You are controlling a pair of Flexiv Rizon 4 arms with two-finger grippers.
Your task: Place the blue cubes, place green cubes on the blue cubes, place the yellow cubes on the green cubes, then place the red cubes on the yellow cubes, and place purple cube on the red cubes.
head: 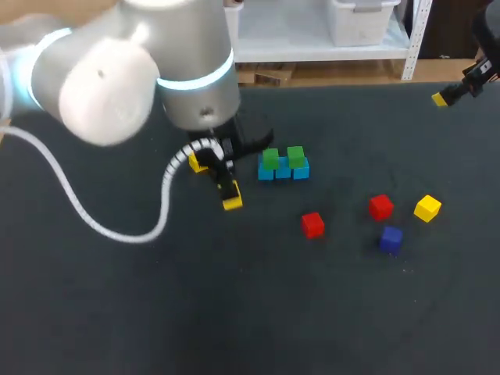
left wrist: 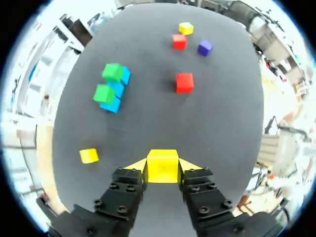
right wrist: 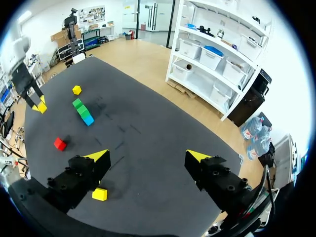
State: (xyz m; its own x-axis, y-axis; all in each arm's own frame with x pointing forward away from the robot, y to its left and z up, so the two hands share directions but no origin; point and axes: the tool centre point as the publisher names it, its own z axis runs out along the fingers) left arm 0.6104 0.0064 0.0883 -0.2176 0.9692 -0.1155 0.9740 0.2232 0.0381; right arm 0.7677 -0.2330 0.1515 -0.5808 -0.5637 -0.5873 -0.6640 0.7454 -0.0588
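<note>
Yellow cube [left wrist: 162,166] sits clamped between the left fingers [left wrist: 136,165]. In the head view, green cubes [head: 270,159] atop blue cubes [head: 301,169] lie at its two o'clock. Right fingers [right wrist: 98,157] spread wide.

11 small cubes in 5 colours share 1 dark table [head: 234,328]: 3 blue cubes [head: 283,171], 2 green cubes [head: 270,158], 3 yellow cubes [head: 427,208], 2 red cubes [head: 312,224] and 1 purple cube [head: 391,238]. Over them, 2 grippers, the left gripper [left wrist: 162,166] and the right gripper [right wrist: 147,155], each with 2 yellow-tipped fingers.
</note>
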